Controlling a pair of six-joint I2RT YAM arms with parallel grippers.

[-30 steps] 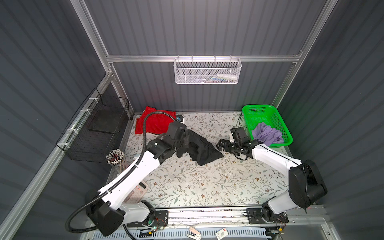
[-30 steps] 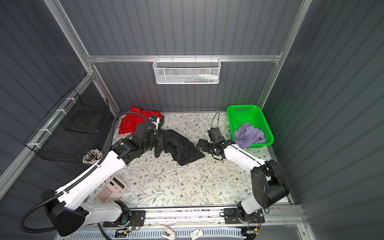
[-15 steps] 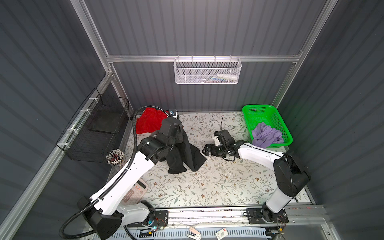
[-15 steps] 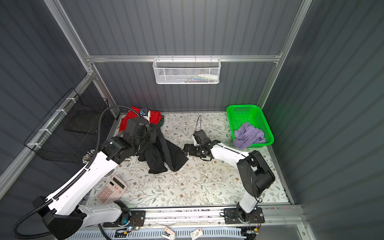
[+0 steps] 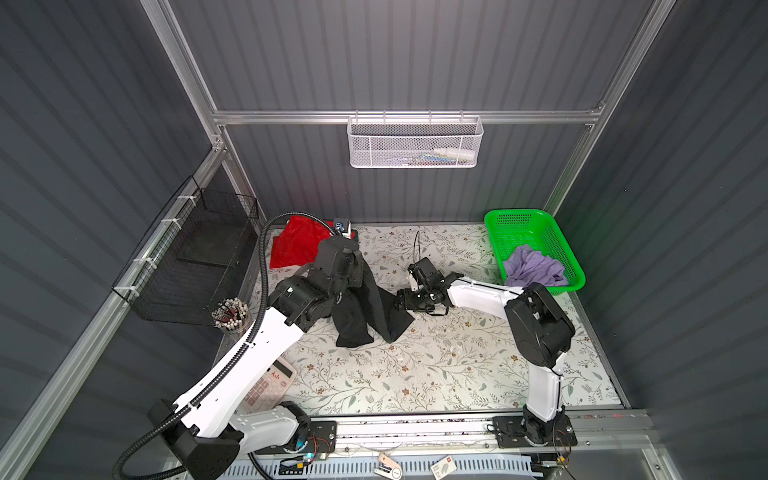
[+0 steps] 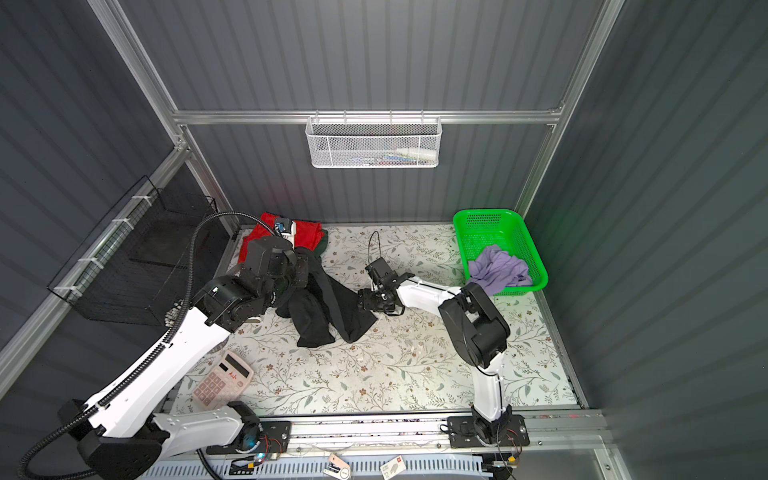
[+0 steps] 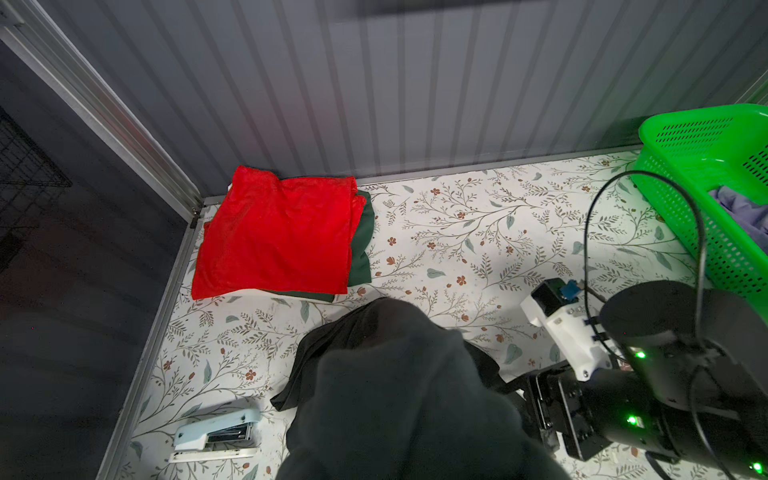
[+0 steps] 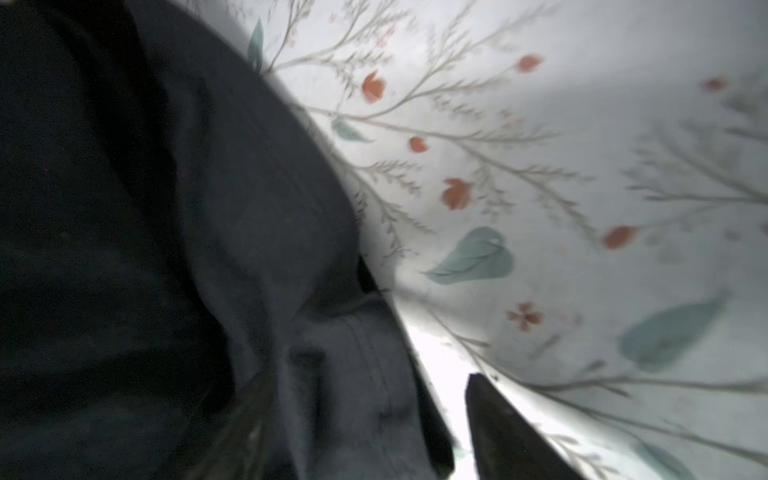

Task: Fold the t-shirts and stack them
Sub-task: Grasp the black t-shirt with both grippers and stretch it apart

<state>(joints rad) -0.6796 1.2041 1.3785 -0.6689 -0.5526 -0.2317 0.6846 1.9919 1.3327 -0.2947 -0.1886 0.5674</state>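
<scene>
The black t-shirt (image 5: 365,307) hangs bunched from my left gripper (image 5: 353,270), which is shut on its top; the lower folds rest on the floral table (image 5: 415,374). In the left wrist view the cloth (image 7: 395,395) hides the jaws. My right gripper (image 5: 399,300) sits low at the shirt's right edge. In the right wrist view one finger (image 8: 498,424) stands apart from the cloth (image 8: 166,249), and the other finger shows dark and blurred over the cloth. The folded red t-shirt (image 7: 274,237) lies on a dark green one (image 7: 360,245) in the back left corner. A lavender t-shirt (image 5: 534,266) lies crumpled in the basket.
The green plastic basket (image 5: 494,241) stands at the back right. A calculator (image 6: 222,380) and a stapler (image 7: 216,432) lie near the left edge. A pen cup (image 5: 230,313) and a black wire basket (image 5: 195,257) flank the left wall. A white mesh basket (image 5: 415,143) hangs on the back wall.
My left arm has carried the black shirt leftward and let it hang more upright. My right gripper has followed to the left, up to the shirt's edge, and its jaws have narrowed.
</scene>
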